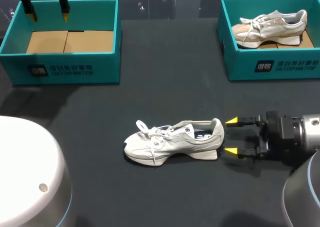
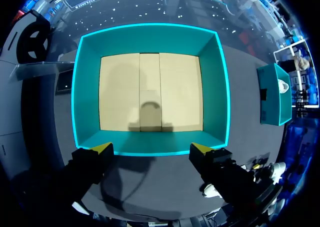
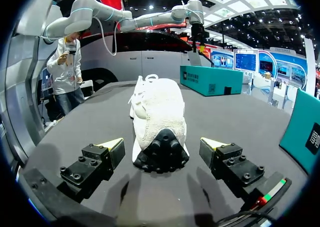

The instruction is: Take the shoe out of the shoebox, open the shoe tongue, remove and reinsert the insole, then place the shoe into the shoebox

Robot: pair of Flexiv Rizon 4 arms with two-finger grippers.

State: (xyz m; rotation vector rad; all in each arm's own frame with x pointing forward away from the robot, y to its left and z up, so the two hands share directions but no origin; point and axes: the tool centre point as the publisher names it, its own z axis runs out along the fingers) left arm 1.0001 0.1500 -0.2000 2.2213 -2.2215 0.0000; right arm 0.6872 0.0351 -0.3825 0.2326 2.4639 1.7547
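Lying on the dark table (image 1: 165, 77), the shoe (image 1: 172, 141) sits near released right claw (image 1: 231, 136); released left claw (image 1: 48, 16) above shoebox (image 1: 70, 67)

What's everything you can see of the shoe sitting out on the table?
The shoe is an off-white low sneaker with white laces, a pale midsole and a black lugged outsole showing at the heel. It stands upright on its sole on the dark table, toe toward my left, heel toward the right hand. Something dark shows inside the collar. That hand is open, tips just behind the heel, not touching.
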